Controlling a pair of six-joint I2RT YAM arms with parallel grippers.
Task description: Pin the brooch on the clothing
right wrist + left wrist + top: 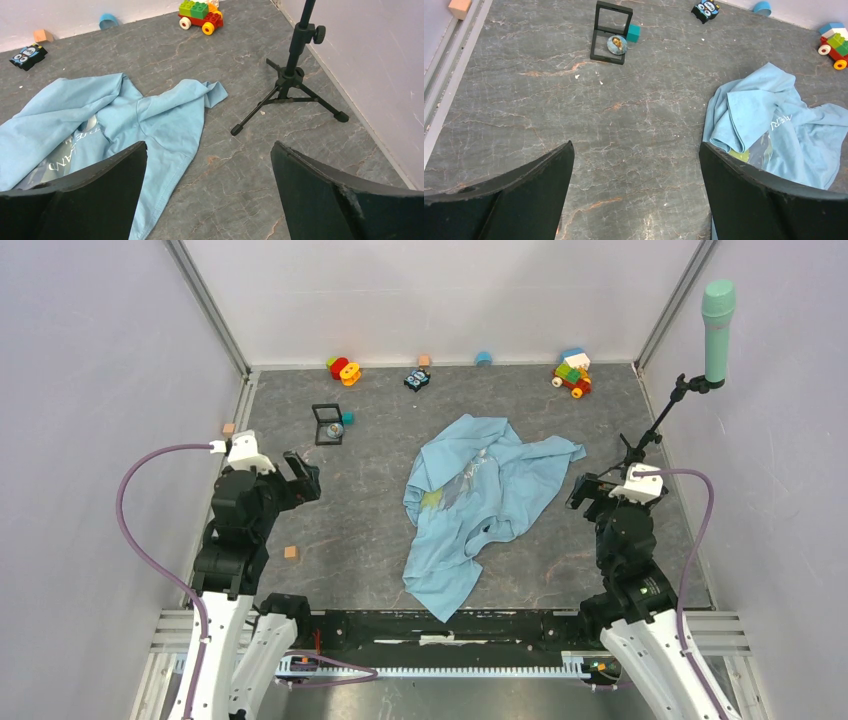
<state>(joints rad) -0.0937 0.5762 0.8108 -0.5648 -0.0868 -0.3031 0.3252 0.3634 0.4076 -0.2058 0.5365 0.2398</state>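
Dark grey marbled table (360,530), surface bare in places. A crumpled light blue T-shirt (480,500) lies mid-surface. Beyond the shirt to its left sits a black frame box (327,425) with a round brooch (335,430) on it and a teal block (347,418) just beside. Further beyond, a brick vehicle (572,375) and a black toy (417,379). Right of the shirt, a tripod stand (640,445). Near-left, an orange cube (291,552).

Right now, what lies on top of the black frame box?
A small round brooch rests on the nearer half of the black frame box, by its right edge. The far half looks bare. Whatever lies under the brooch is covered.
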